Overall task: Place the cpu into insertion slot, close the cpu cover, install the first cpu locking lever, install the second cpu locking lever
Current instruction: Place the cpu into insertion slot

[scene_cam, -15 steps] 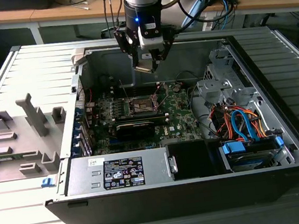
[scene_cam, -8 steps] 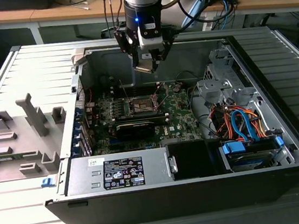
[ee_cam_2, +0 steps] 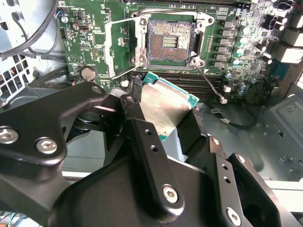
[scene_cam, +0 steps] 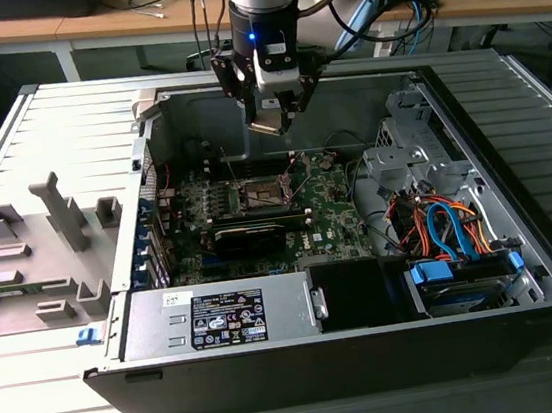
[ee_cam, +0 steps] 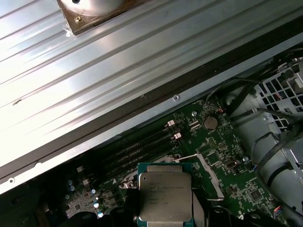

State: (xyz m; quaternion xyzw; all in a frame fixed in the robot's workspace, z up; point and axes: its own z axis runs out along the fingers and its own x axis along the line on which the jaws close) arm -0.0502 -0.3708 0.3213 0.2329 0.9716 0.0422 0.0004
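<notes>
My gripper [scene_cam: 270,118] hangs above the open computer case, shut on the cpu [ee_cam_2: 165,106], a flat square chip with a silver top and green edge. The chip sits tilted between the black fingers [ee_cam_2: 142,127] in the second wrist view, and the first wrist view has the cpu [ee_cam: 164,196] over the green motherboard. Below and apart from it lies the insertion slot [ee_cam_2: 170,42], its brownish contact field bare inside a silver rim. The insertion slot [scene_cam: 262,194] is under the gripper in the exterior view. A thin wire locking lever [ee_cam_2: 209,81] stands swung out beside the socket. I cannot make out the cpu cover.
A long black card [scene_cam: 250,238] lies just in front of the socket. The power supply [scene_cam: 219,319] fills the case's front, and a drive cage with orange and blue cables [scene_cam: 450,230] sits at the exterior view's right. A grey fixture plate [scene_cam: 30,257] lies outside the case.
</notes>
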